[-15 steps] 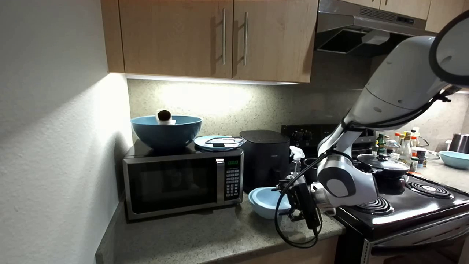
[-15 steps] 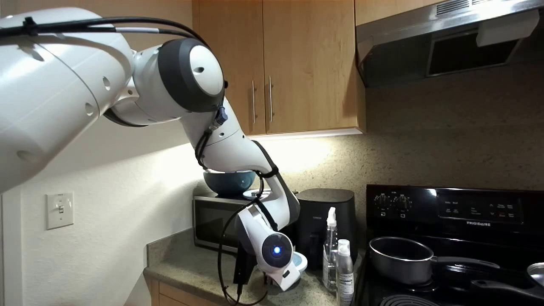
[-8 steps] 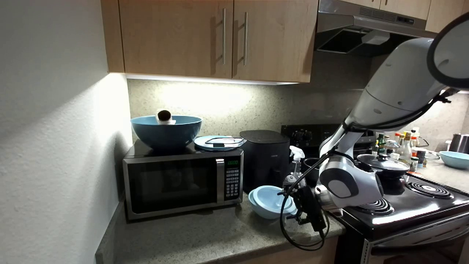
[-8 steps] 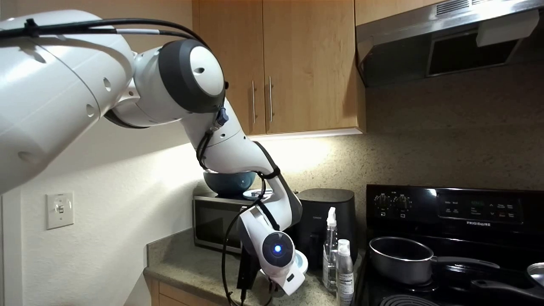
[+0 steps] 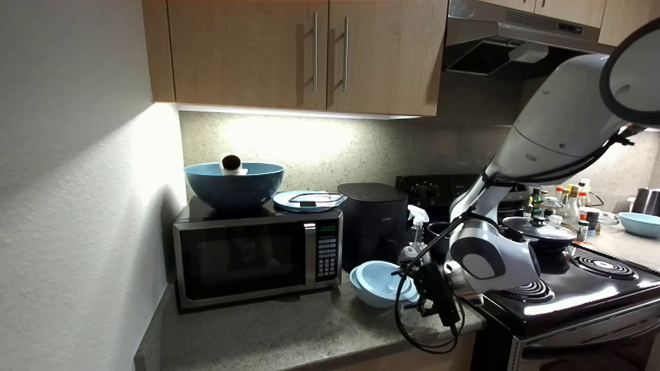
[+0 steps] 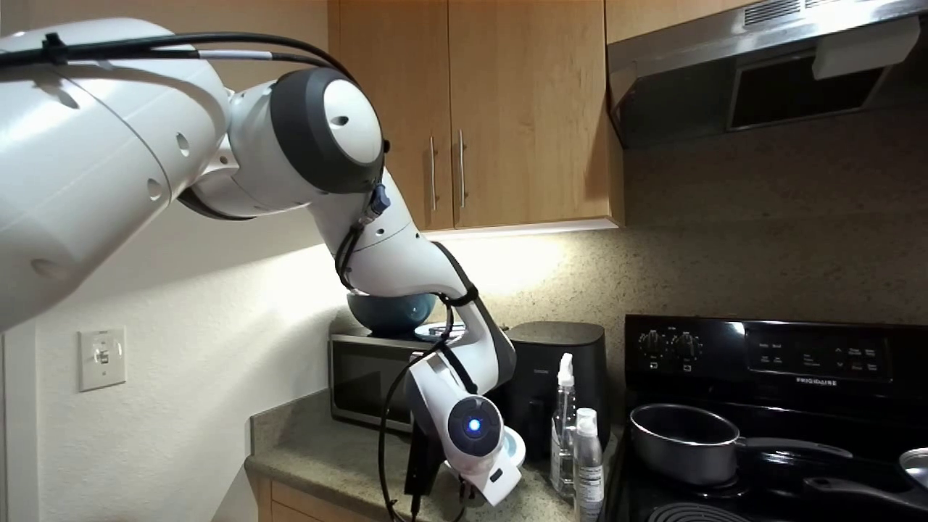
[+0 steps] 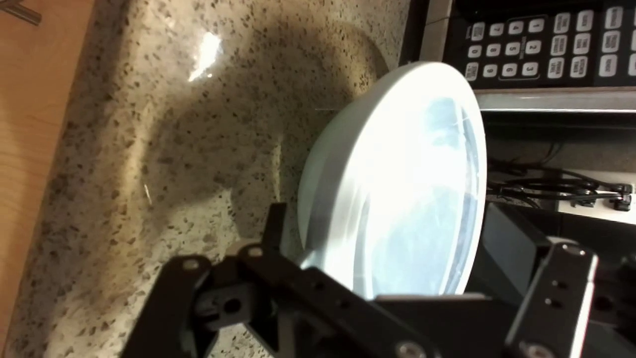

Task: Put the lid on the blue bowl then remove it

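The lid (image 5: 382,278) lay at the mouth of the small light-blue bowl (image 5: 367,297), whose rim showed past it toward the microwave (image 5: 242,263); how level it sat could not be told. The bowl stood on the speckled worktop (image 5: 258,335), just beside the microwave and in front of a black air fryer (image 5: 371,226). The tool (image 7: 390,226) was spread wide, and in the wrist view the bowl showed between its fingers; whether they touched it was unclear. A large teal bowl (image 5: 232,189) and a light-blue plate (image 5: 282,202) rested on the microwave. In an exterior view a spray bottle (image 6: 563,442) stood near a saucepan (image 6: 674,460) on the stove (image 6: 732,377).
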